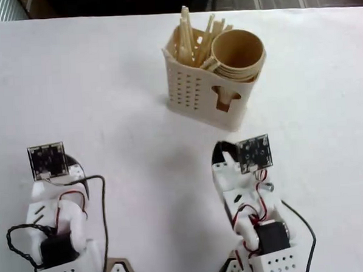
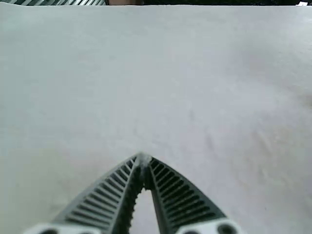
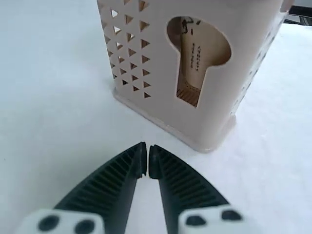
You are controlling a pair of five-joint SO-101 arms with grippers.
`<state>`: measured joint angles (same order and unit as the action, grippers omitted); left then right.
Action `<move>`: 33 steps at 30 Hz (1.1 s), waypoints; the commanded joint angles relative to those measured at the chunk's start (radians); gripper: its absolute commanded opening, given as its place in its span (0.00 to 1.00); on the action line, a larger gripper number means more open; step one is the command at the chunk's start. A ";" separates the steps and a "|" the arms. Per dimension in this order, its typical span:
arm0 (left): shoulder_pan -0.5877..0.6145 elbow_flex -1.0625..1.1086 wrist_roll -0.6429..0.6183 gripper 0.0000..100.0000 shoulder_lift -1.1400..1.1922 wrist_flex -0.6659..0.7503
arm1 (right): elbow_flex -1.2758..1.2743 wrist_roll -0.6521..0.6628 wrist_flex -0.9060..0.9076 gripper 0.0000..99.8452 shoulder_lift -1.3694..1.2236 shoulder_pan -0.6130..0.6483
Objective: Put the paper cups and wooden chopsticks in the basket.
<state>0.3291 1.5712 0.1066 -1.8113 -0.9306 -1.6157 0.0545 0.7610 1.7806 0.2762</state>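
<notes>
- White table (image 1: 75, 87), from my remote desk: the basket (image 1: 197, 92) stands far centre, with the paper cups (image 1: 238, 51) and wooden chopsticks (image 1: 190, 33) inside.
- I judge loading done; next, I need only keep both arms clear.
- Left gripper (image 2: 143, 163): jaws together, empty. Right gripper (image 3: 146, 161): jaws all but touching, facing the basket.
- Print on a cup behind the cutout is too small to read.

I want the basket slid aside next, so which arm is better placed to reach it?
Right. The right gripper points straight at the basket, close by; the left gripper points at table beside it.
</notes>
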 commanded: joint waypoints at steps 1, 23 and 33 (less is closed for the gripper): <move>0.001 -0.057 0.002 0.02 -0.008 -0.009 | -0.020 0.009 0.004 0.02 0.005 -0.007; -0.255 0.087 0.110 0.03 -0.008 0.040 | -0.075 0.002 0.446 0.02 0.016 -0.061; -0.249 0.123 0.115 0.03 -0.005 -0.135 | -0.075 0.002 0.504 0.02 0.016 -0.064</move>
<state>0.0852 1.6970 0.2125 -1.8113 -1.0073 -1.6817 0.0545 1.2597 1.7852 0.2087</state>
